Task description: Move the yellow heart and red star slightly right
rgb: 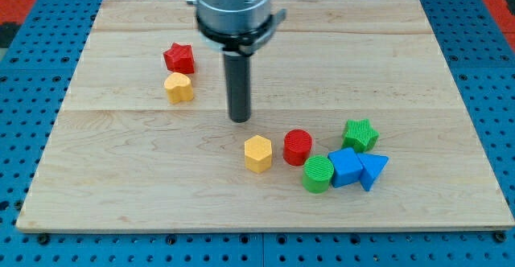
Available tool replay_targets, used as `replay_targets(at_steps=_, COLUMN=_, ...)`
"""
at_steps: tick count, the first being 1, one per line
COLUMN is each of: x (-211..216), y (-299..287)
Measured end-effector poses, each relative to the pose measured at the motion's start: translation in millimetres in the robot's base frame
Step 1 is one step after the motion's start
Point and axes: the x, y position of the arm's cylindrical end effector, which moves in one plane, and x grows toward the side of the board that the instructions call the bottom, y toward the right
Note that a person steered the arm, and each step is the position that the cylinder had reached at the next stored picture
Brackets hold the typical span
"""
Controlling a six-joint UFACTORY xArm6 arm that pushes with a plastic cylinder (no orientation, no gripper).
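My tip [240,119] rests on the worktop [402,74] near its middle, touching no block. There is no gripper here, only the straight dark rod, so nothing opens, closes or clamps on anything.

The red star [179,58] lies to the view's left of my tip and somewhat toward the view's top. The yellow heart [179,88] sits just below the star in the view, touching it or nearly so, and also to the left of my tip, a little above its level. Both are apart from my tip, with bare wood between.

The other blocks lie toward the view's bottom and right of my tip. The yellow hexagon [257,153] is nearest, just below and slightly right. The red cylinder [297,147] stands beside it, further right. Beyond that, the green cylinder [317,174] touches the blue cube [346,168], which touches the blue triangle [372,170]. The green star [360,134] sits just above the blue cube in the view.
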Motion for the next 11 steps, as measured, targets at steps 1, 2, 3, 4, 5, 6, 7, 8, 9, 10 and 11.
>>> replay_targets(at_steps=1, x=39.3, y=-0.9)
replay_targets(at_steps=2, x=59.9, y=3.3)
replay_targets(at_steps=3, x=81.8, y=60.0)
replay_targets(at_steps=4, x=81.5, y=88.3)
replay_targets(at_steps=5, x=60.1, y=18.9)
replay_targets(at_steps=6, x=-5.5, y=-36.3)
replay_targets(at_steps=7, x=-39.4, y=-93.1)
replay_targets(at_steps=8, x=-72.1, y=-124.4)
replay_targets(at_steps=9, x=-118.2, y=-103.2)
replay_targets(at_steps=10, x=-151.4, y=-131.8)
replay_targets(at_steps=11, x=-186.1, y=-86.8)
